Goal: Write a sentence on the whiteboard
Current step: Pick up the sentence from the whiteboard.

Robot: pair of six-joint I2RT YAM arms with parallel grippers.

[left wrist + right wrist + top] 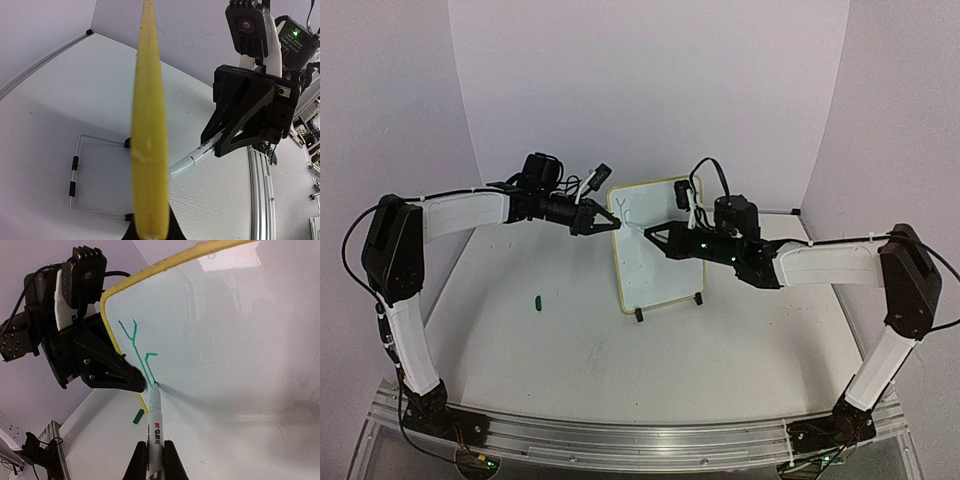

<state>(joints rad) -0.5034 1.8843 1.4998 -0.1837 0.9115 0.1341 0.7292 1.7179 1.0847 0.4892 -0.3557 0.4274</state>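
Green writing (134,338), left claw (613,223) pinching one whiteboard (660,280), right claw (646,232) pinching one marker (154,425)

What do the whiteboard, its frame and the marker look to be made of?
The whiteboard is a smooth glossy white panel, likely coated: it mirrors faint shadows. Its frame looks like pale yellow plastic, evenly coloured. The marker has a white plastic-looking barrel with printed label.
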